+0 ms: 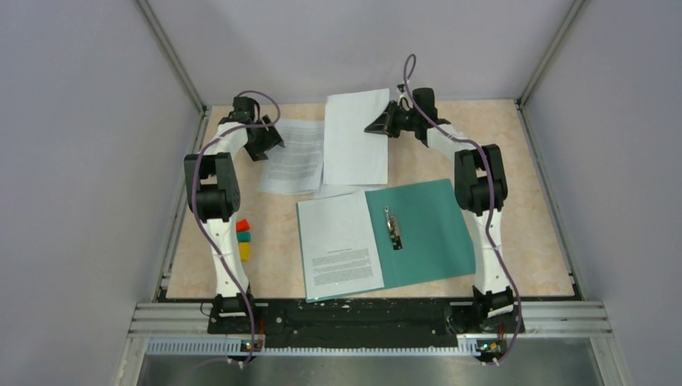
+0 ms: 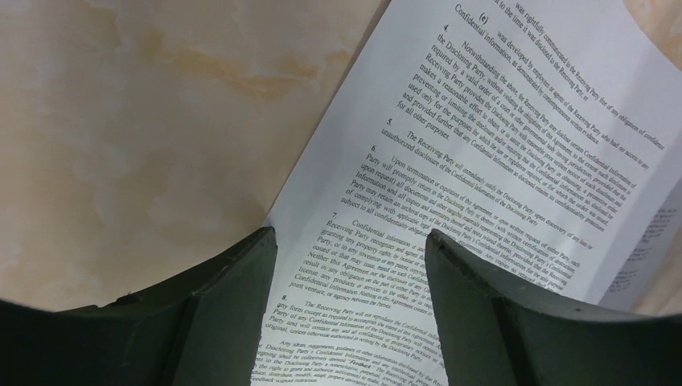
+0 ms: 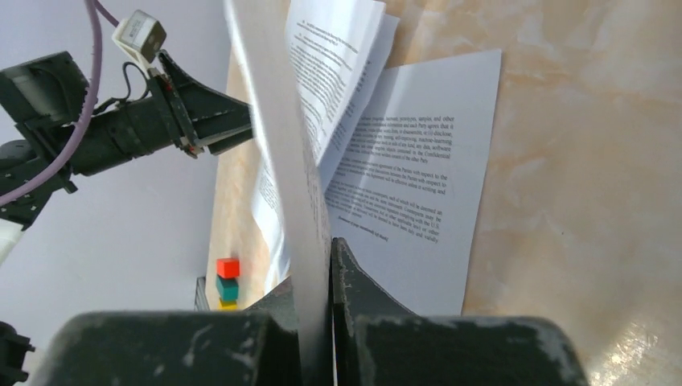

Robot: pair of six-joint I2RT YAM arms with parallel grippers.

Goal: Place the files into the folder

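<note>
Two arm bases [image 1: 229, 307] sit at six o'clock in the overhead view, at the near edge of a marbled beige table [image 1: 531, 201]. Just beyond them, near the centre, the teal folder [image 1: 426, 229] lies open and flat. Its metal fastener [image 1: 393, 228] runs along the spine, and one printed page [image 1: 342, 245] rests on its left half. The other files lie toward twelve o'clock: a printed sheet [image 1: 293, 157] at about eleven, and beside it a white sheet [image 1: 356, 137] with its blank face up. The right gripper [image 1: 378, 125] is clenched on that white sheet's right edge. From its wrist camera the paper stands edge-on, pinched between the fingers [image 3: 378, 305]. The left gripper [image 1: 269, 141] hangs over the printed sheet's left edge with its jaws spread, grasping nothing. Red, teal and yellow blocks [image 1: 243, 240] sit together at nine o'clock, beside the left arm.
</note>
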